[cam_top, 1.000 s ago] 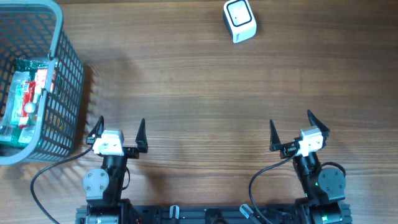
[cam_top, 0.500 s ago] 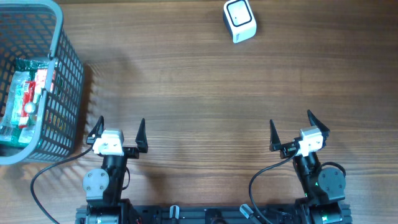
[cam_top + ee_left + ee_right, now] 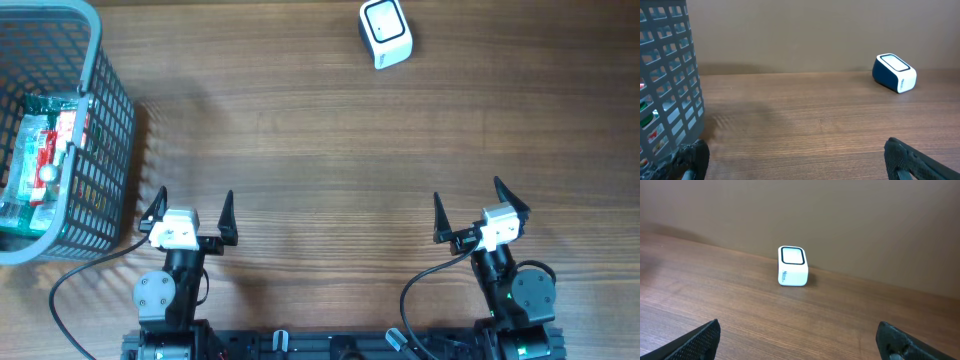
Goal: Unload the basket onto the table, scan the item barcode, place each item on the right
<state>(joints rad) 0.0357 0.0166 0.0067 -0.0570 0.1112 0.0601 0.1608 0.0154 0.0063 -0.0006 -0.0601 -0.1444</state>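
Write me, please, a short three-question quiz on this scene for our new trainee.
1. True or false: the white and dark blue box-shaped scanner stands on the brown wooden table, apart from the grey plastic mesh basket.
2. Where is the red and green wrapped packet? A) in the basket; B) in the left gripper; C) beside the scanner.
3. How do the jaws of the left gripper and the right gripper stand?

Key: 1 true; 2 A; 3 both open, holding nothing.
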